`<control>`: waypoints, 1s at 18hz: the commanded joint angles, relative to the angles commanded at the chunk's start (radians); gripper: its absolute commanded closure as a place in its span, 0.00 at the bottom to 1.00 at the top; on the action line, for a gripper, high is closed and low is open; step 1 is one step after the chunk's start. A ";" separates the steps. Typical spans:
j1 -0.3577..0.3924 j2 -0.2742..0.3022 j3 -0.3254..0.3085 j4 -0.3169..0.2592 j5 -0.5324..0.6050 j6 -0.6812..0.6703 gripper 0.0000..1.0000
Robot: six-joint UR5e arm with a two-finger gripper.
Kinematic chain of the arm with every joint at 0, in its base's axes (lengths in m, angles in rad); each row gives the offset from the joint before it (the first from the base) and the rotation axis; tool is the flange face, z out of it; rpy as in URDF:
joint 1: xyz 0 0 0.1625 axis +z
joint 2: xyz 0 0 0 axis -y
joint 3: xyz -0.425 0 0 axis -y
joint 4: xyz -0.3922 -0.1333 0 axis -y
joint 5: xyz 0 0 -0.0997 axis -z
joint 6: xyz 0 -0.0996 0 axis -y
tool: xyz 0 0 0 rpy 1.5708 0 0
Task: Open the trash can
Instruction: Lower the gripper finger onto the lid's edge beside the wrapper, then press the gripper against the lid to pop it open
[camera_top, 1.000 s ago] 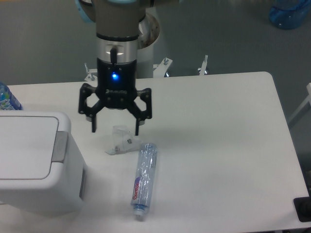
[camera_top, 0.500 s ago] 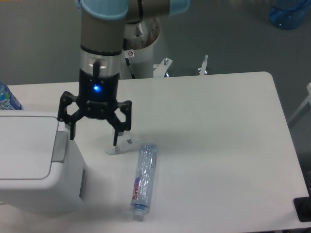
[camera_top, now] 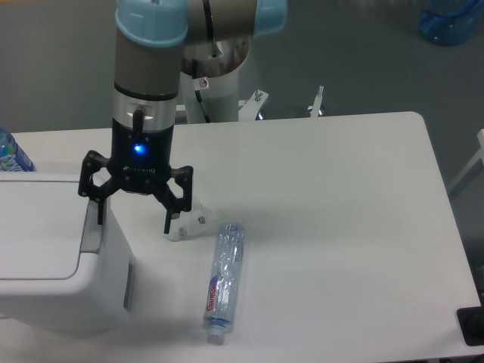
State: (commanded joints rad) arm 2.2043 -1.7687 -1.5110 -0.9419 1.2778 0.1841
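We are hovering our gripper [camera_top: 133,222] with its two fingers spread wide, one fingertip over the trash can's right edge and the other hanging above the table [camera_top: 340,197] beside it. The trash can [camera_top: 57,257] is sitting at the table's left side, its flat lid [camera_top: 34,231] closed and its grey push tab [camera_top: 93,228] facing right, just under our left finger. We are judging the bin to be rigid moulded plastic, light for its bulk and smooth, so a sideways shove could slide or tip it instead of releasing the lid. We are reckoning the tab is the place to act: a downward press with one fingertip, not a pinch, since the lid's edges offer little to grip. A crushed clear plastic bottle [camera_top: 223,281] is lying on the table to the right of the bin, near our other finger, and a small clear plastic piece [camera_top: 189,225] is lying just beside that fingertip; neither is being held.
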 joint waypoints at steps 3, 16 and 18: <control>-0.006 -0.002 0.002 0.000 0.000 -0.002 0.00; -0.012 -0.011 -0.003 0.000 0.002 -0.003 0.00; -0.014 -0.012 -0.003 0.000 0.002 -0.003 0.00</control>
State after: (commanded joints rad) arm 2.1905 -1.7810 -1.5140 -0.9419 1.2793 0.1810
